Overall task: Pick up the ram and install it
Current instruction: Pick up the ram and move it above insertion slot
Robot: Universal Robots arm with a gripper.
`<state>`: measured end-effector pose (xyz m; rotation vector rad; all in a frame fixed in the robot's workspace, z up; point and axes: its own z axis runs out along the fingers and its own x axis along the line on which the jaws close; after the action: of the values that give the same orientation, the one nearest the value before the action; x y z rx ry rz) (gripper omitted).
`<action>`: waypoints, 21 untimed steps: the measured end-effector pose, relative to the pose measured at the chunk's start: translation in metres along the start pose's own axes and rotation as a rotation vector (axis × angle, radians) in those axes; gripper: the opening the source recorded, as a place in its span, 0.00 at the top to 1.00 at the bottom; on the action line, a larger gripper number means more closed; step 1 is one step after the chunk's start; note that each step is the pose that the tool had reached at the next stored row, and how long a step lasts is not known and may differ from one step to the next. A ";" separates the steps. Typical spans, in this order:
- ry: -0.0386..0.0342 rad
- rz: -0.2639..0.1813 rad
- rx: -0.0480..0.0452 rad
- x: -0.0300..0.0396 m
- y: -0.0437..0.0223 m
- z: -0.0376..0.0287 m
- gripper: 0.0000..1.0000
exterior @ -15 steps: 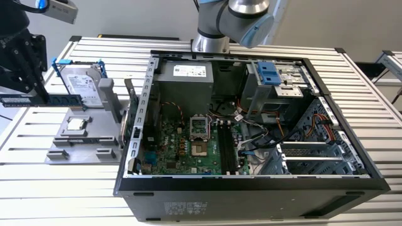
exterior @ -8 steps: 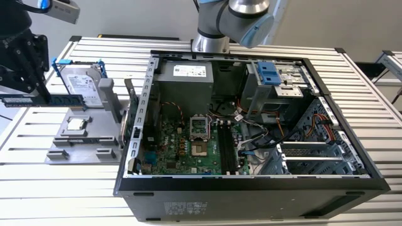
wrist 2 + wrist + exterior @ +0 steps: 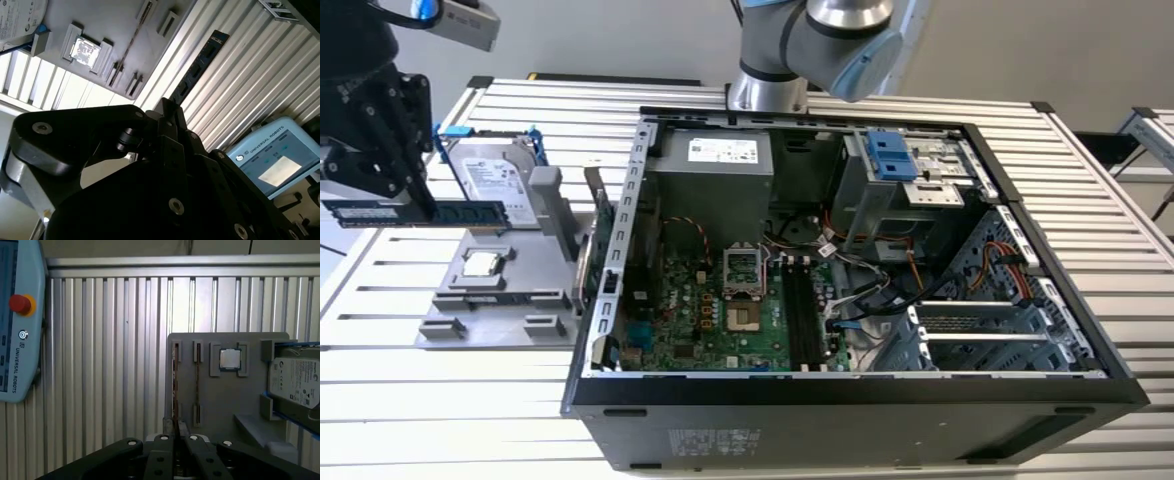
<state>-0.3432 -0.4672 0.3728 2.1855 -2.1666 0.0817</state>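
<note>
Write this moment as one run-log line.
step: ram pickup | gripper: shut on ram | ram: held above parts tray | computer case: open, ram not installed

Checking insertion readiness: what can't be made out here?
ram notch and contacts: shadowed in the second wrist view, edge-on in the first wrist view.
memory slots latch state: too small in the exterior view.
gripper pad contact: hidden by its own linkage in the first wrist view.

Raised pincer [image 3: 376,198], jaws clamped tight.
</note>
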 end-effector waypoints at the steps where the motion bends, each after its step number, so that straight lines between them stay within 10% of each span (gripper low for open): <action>1: -0.0001 0.000 0.0000 0.0000 -0.0009 0.0000 1.00; 21: -0.0001 0.000 0.0000 0.0002 -0.0226 -0.0001 1.00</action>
<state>-0.3205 -0.4672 0.3728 2.1855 -2.1666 0.0816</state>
